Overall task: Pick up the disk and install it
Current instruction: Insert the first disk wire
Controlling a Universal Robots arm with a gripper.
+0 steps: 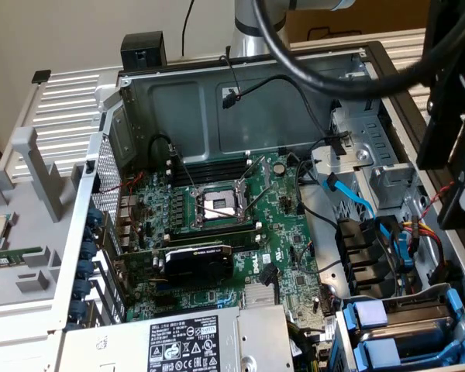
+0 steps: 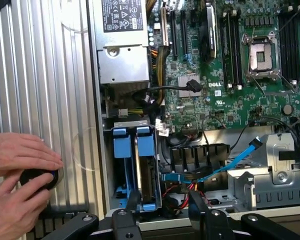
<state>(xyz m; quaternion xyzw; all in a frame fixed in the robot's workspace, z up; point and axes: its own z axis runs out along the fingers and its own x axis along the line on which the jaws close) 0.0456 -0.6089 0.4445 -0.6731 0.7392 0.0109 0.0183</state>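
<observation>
You can read Dell at the head of the black-and-white label on the power supply (image 1: 178, 341). Its smaller print is too fine to make out. White Dell lettering also sits on the motherboard (image 2: 230, 75).

The disk (image 2: 146, 175) stands edge-on in its blue frame in the bay just beside the power supply, next to a second blue tray (image 2: 121, 160). Its label faces away, so you cannot read it.

Your gripper (image 2: 162, 220) hangs over the end of that bay farthest from the power supply. Its fingers are spread apart with nothing between them, clear of the disk.

Outside the case wall, to the side of the power supply, a person's hands (image 2: 17, 157) rest on a black round thing (image 2: 37, 179) that they mostly cover.
</observation>
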